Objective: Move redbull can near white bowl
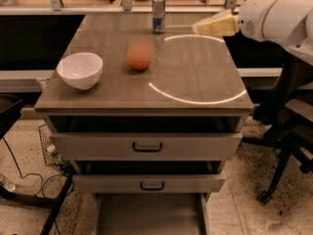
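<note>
Surface (195,67) is carrying three things: one redbull can (158,12), one white bowl (80,70), one apple (139,55). Three drawers (98,146) are sitting beneath, one handle (147,146) each on the upper two. One end effector (199,28) is hovering over the far right edge, right of the can.

The apple (139,54) is blurred; arm (279,16) behind rear-right end effector (199,28) cropped.
</note>
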Motion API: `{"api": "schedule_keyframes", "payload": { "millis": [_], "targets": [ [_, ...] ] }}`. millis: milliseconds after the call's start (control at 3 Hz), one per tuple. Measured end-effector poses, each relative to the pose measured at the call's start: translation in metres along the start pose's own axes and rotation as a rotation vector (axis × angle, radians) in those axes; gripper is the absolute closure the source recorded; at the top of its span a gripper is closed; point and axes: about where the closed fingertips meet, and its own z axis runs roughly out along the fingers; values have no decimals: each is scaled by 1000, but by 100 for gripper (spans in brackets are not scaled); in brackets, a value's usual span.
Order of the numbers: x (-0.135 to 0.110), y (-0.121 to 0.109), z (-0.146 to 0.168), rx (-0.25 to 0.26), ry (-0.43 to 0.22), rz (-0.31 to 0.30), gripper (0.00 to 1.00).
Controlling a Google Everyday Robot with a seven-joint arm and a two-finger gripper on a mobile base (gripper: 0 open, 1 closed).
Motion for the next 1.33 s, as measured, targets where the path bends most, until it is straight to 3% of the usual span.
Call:
{"api": "schedule_keyframes", "payload": {
  "millis": [333,1000,1333],
  "targets": [
    [3,2,24,-22,-14,26,0],
    [21,2,133,-114,-21,111,0],
    [26,-1,173,-135,-14,116,0]
  ]
}}
